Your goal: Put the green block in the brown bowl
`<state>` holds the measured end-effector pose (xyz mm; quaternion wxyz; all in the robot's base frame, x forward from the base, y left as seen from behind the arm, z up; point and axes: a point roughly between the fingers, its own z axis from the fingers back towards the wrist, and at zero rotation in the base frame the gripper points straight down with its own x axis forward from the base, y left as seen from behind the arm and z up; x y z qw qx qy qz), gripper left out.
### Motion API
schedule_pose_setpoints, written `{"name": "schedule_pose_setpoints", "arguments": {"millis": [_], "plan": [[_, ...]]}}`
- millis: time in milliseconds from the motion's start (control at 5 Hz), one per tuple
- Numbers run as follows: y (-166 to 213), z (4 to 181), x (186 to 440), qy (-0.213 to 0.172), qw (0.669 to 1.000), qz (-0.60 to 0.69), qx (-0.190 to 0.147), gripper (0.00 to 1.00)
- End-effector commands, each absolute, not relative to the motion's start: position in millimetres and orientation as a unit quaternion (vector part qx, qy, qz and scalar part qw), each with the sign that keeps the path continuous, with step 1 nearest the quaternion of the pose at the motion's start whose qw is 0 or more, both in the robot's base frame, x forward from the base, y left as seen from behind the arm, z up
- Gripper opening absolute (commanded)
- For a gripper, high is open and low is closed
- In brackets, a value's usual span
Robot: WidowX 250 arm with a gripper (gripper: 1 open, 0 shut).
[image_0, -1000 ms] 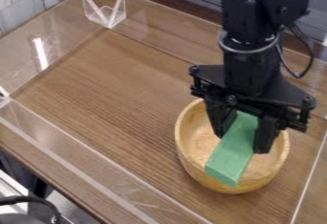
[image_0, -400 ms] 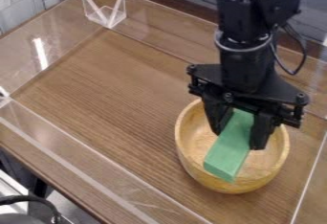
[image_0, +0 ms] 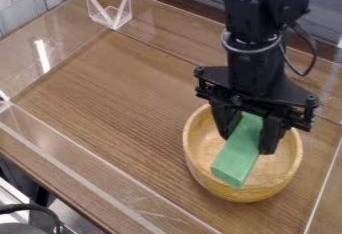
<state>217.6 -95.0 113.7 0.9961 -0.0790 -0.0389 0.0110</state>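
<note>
- Camera, surface: a brown wood table (image_0: 118, 98) with pale lines running across it. Its left side ends at a pale edge, and dark cables (image_0: 30, 216) lie at the near left corner.
- Camera, room: a small clear holder (image_0: 110, 8) stands at the far left. A dark cable hangs beside the right of the arm (image_0: 254, 38).
- Camera, edges and open room: bare wood spreads left of the bowl (image_0: 201, 174); on the right, only a narrow strip of table shows before the picture ends.
- Camera, block and claw: the green block (image_0: 237, 164) leans in the claw (image_0: 253, 130), its upper end between the fingers, its lower end over the bowl's hollow. The claw appears closed on it, though its dark parts hide the contact. I cannot tell whether the block touches the bowl.
</note>
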Motion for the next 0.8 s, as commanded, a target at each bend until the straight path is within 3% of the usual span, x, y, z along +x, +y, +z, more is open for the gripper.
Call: {"name": "schedule_pose_setpoints", "arguments": {"millis": [0,600], "plan": [[-95.6,125.6,228.0,-0.063,0.994,0.013,-0.089,0.0],[-92.9,123.3,229.2,-0.06,0.994,0.016,-0.093,0.0]]}}
